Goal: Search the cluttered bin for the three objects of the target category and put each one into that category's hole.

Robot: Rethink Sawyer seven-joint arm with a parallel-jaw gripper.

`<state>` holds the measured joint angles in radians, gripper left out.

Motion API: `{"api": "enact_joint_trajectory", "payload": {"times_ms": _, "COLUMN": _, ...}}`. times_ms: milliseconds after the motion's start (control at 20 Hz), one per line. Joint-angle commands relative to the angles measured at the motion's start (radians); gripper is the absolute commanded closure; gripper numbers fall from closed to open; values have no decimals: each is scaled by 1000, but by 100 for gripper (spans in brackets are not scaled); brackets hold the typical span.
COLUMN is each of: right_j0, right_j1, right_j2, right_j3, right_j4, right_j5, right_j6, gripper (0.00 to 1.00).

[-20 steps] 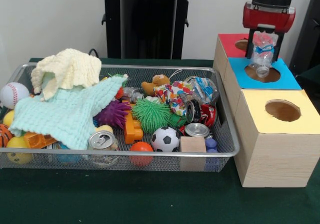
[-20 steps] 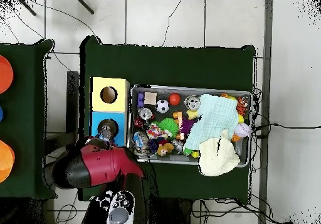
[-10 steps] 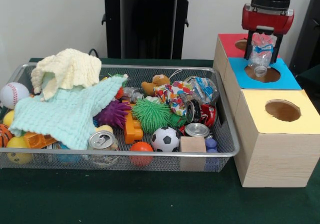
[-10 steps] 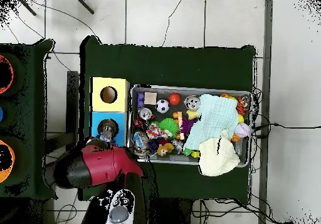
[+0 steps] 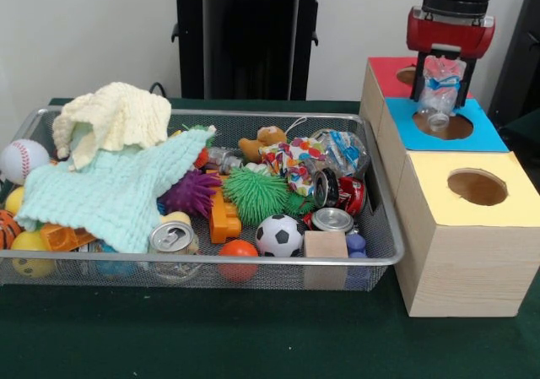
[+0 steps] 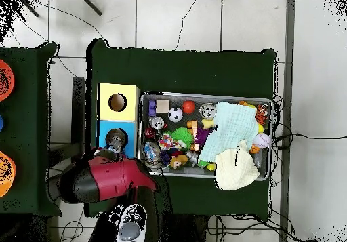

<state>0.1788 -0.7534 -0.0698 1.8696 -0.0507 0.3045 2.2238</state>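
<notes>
My gripper (image 5: 440, 83) is shut on a see-through plastic bottle (image 5: 439, 92) with blue-and-white print. It holds the bottle neck-down just above the blue-surround hole (image 5: 448, 126); the overhead view shows the bottle over that hole (image 6: 116, 142). The wire-mesh bin (image 5: 202, 261) lies left of the boxes and shows in the overhead view (image 6: 207, 97). Another see-through bottle (image 5: 342, 150) with blue print lies at the bin's far right corner. Any third bottle is hidden.
The red-surround box (image 5: 390, 75) stands behind the blue one, the yellow-surround box (image 5: 468, 227) in front. The bin holds a green cloth (image 5: 114, 193), a cream cloth (image 5: 114, 117), cans (image 5: 173, 238), balls (image 5: 278, 235), a wooden block (image 5: 325, 248) and toys.
My gripper has come down slightly with the bottle, staying over the blue hole. The bin's contents have not moved.
</notes>
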Motion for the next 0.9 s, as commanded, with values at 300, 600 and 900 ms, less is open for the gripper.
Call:
{"api": "enact_joint_trajectory", "payload": {"times_ms": 300, "right_j0": -53, "right_j1": -53, "right_j2": 81, "right_j3": 23, "right_j4": -24, "right_j5": 51, "right_j6": 18, "gripper": 0}}
{"api": "enact_joint_trajectory", "payload": {"times_ms": 600, "right_j0": -57, "right_j1": -83, "right_j2": 86, "right_j3": 25, "right_j4": -17, "right_j5": 84, "right_j6": 15, "gripper": 0}}
{"api": "enact_joint_trajectory", "payload": {"times_ms": 900, "right_j0": -53, "right_j1": -85, "right_j2": 86, "right_j3": 26, "right_j4": -19, "right_j5": 87, "right_j6": 20, "gripper": 0}}
